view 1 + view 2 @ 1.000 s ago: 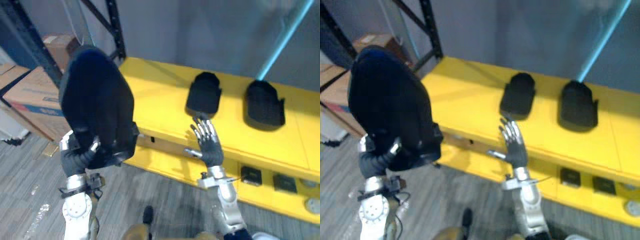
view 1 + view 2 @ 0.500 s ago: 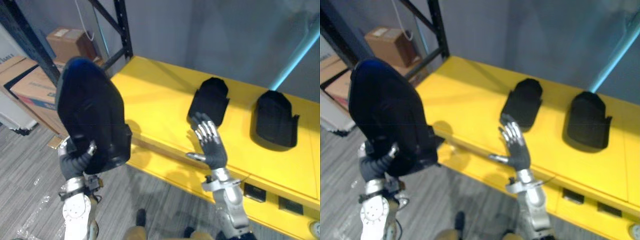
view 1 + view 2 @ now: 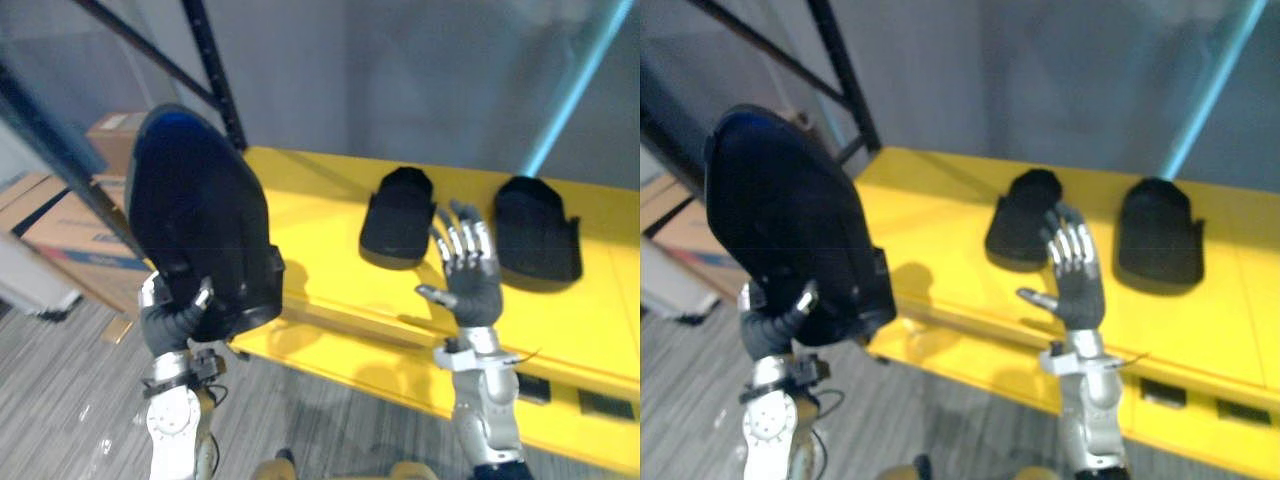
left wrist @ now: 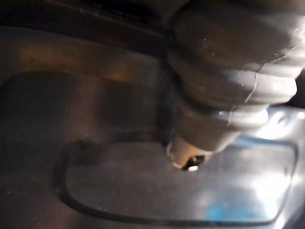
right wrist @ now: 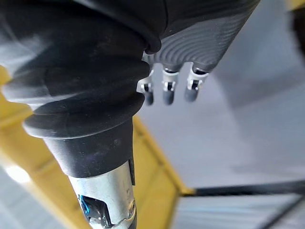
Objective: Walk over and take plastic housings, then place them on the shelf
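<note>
At about 9 o'clock in the head views, the left hand [image 3: 178,318] is clamped on a large black plastic housing [image 3: 200,225], fingers and thumb curled round its lower edge, and the shell stands upright above the wrist, clear of everything else. Up close in the left wrist view, the housing's dark moulded surface [image 4: 143,191] lies right against the hand's ribbed cover.

At 4 o'clock the right hand [image 3: 470,285] is raised, palm away from the camera, its fingers straight and spread with the thumb out to the side, holding nothing. It hangs in front of the yellow shelf [image 3: 320,255] without touching it (its own wrist view shows the fingertips [image 5: 164,95] in open air).

Two more shells lie flat on the shelf: a second housing [image 3: 398,220] just right of centre, and a third housing [image 3: 535,232] at 3 o'clock of it, apart from each other with bare yellow between.

Cardboard boxes [image 3: 60,225] sit stacked at the 9 o'clock edge; they look closed, so their contents cannot be told. A black rack [image 3: 212,75] rises at 11 o'clock, a teal pole [image 3: 570,85] slants up at 2 o'clock, a grey wall [image 3: 400,80] stands behind the shelf, and grey plank floor [image 3: 70,400] runs across 7 o'clock
</note>
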You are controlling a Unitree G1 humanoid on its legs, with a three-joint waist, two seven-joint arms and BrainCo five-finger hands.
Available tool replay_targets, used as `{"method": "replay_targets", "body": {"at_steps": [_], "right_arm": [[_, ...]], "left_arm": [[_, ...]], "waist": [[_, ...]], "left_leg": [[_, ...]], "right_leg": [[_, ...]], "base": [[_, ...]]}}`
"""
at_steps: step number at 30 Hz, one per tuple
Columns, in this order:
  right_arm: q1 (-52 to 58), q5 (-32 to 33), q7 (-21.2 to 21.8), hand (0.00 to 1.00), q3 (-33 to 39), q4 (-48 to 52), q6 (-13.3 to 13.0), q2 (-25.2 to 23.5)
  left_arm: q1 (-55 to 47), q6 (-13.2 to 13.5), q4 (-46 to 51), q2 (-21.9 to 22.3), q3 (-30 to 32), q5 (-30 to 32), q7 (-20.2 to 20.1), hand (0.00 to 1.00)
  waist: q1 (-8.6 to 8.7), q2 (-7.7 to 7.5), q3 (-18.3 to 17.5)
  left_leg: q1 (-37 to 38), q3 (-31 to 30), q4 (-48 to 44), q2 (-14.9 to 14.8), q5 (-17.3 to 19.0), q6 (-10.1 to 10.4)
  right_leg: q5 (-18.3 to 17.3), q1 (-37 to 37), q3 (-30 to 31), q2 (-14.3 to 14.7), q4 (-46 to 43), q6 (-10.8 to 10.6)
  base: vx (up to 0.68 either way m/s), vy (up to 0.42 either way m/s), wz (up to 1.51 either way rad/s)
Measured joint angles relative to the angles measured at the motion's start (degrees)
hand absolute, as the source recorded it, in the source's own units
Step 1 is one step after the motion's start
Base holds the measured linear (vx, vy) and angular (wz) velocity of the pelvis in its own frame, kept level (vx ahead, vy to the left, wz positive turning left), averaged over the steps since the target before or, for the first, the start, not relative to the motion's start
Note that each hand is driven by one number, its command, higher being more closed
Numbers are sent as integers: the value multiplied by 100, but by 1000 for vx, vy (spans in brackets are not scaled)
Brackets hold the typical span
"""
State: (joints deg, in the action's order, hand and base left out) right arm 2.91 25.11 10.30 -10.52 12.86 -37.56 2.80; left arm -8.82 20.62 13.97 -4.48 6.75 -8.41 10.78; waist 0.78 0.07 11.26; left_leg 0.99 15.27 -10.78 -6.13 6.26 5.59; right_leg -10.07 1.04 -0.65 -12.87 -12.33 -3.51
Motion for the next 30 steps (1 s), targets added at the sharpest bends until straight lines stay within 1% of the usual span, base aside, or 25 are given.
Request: {"method": "replay_targets", "body": {"at_steps": [1,2,3,4,6,7,8,10,11,13,14,16,17,19,20,21,22,25,27,30], "right_arm": [[-43,-74,-58,0,-220,154,-33,-131],[-78,-236,-159,0,-357,257,-33,-247],[-92,-403,-285,0,-448,363,-28,-320],[-131,-535,-365,0,-476,474,1,-320],[-156,-569,-418,0,-476,505,39,-302],[-163,-568,-417,0,-479,478,121,-289],[-160,-569,-414,0,-483,459,165,-273],[-138,-640,-528,0,-480,398,293,-140],[-134,-701,-576,0,-468,394,338,-86],[-115,-818,-664,0,-338,392,535,48],[-99,-850,-664,0,-293,393,583,49],[53,-879,-612,0,-71,396,890,71],[104,-874,-586,0,-37,396,944,79],[211,-715,-323,0,59,397,1150,137],[235,-654,-241,0,54,398,1167,154],[309,-503,-57,0,24,413,1181,178],[386,-360,131,0,10,445,1189,196],[461,-232,373,0,-176,471,1192,275],[456,-234,422,0,-493,471,1194,326],[322,-242,455,0,-1015,467,1317,403]], "left_arm": [[37,-82,7,-59,59,35,22,100],[81,-175,8,-136,113,48,33,100],[142,-270,7,-229,129,48,34,100],[197,-351,12,-264,141,51,36,100],[232,-436,22,-183,149,56,41,100],[197,-465,76,-129,154,58,77,100],[181,-467,82,-117,154,59,111,100],[204,-573,108,-59,176,192,159,100],[206,-625,133,-46,176,219,153,100],[238,-729,155,-10,307,199,152,100],[273,-753,144,-8,401,192,152,100],[627,-883,-193,-74,919,76,247,100],[758,-894,-363,-155,1045,-4,291,100],[1196,-1001,-1173,-638,1515,-140,594,100],[1284,-1040,-1394,-768,1618,-134,697,100],[1472,-1103,-1875,-1015,1803,-132,860,100],[1665,-1142,-2313,-1247,1967,-204,933,100],[2073,-1283,-3121,-1672,2121,-305,1040,100],[2299,-1323,-3545,-1853,2133,-416,1080,100],[2634,-1391,-4245,-2028,2120,-723,1080,100]], "waist": [[-3,-2,-6],[2,-28,-22],[16,-133,-85],[-8,-224,-144],[26,-225,-157],[-7,-231,-175],[-6,-189,-177],[22,-5,-261],[23,36,-287],[27,131,-355],[27,132,-353],[45,133,-368],[50,128,-378],[117,124,-380],[149,124,-380],[170,123,-385],[194,116,-391],[296,105,-397],[304,108,-398],[310,115,-396]], "left_leg": [[9,281,-9,-94,52,-60],[6,397,20,-130,53,-65],[-1,478,39,-133,45,-57],[8,601,53,-140,45,-56],[14,638,75,-152,37,-42],[77,742,141,-151,19,-13],[96,759,172,-152,10,-2],[106,758,296,-161,-44,50],[121,758,337,-163,-61,64],[243,799,527,-197,-135,118],[281,834,559,-206,-150,130],[409,917,646,-229,-179,155],[409,933,646,-230,-179,155],[432,1059,649,-225,-179,155],[450,1089,655,-220,-178,154],[515,1187,685,-213,-179,154],[520,1228,685,-212,-178,154],[513,1228,680,-211,-178,154],[495,1228,678,-211,-179,153],[481,1206,678,-208,-180,151]], "right_leg": [[210,-10,-397,-96,204,223],[422,-5,-522,-72,356,110],[746,52,-612,9,523,11],[957,129,-764,13,838,-189],[1167,218,-1050,35,1061,-366],[1215,215,-1065,55,1129,-421],[1232,217,-1043,68,1157,-443],[1267,200,-1075,108,1225,-461],[1269,203,-1089,120,1239,-460],[1327,240,-1185,200,1319,-423],[1331,255,-1184,212,1334,-422],[1390,316,-1167,259,1446,-391],[1407,317,-1165,263,1474,-400],[1522,306,-1094,276,1605,-388],[1537,308,-1054,276,1626,-388],[1572,309,-996,280,1662,-390],[1593,296,-969,285,1688,-392],[1598,279,-959,287,1689,-393],[1601,247,-937,293,1690,-397],[1603,212,-895,301,1690,-400]], "base": [[15,268,-115],[33,187,-90],[47,90,-64],[49,44,-40],[30,-12,-25],[12,-21,-26],[9,-29,-24],[20,-39,-4],[34,-49,-3],[22,-51,-11],[0,-44,-22],[-27,-32,-19],[-42,-24,-15],[-49,-19,-26],[-55,-16,-34],[-56,-17,-31],[-55,-19,-25],[-53,-31,-5],[-30,-26,-5],[-17,-21,-5]]}}
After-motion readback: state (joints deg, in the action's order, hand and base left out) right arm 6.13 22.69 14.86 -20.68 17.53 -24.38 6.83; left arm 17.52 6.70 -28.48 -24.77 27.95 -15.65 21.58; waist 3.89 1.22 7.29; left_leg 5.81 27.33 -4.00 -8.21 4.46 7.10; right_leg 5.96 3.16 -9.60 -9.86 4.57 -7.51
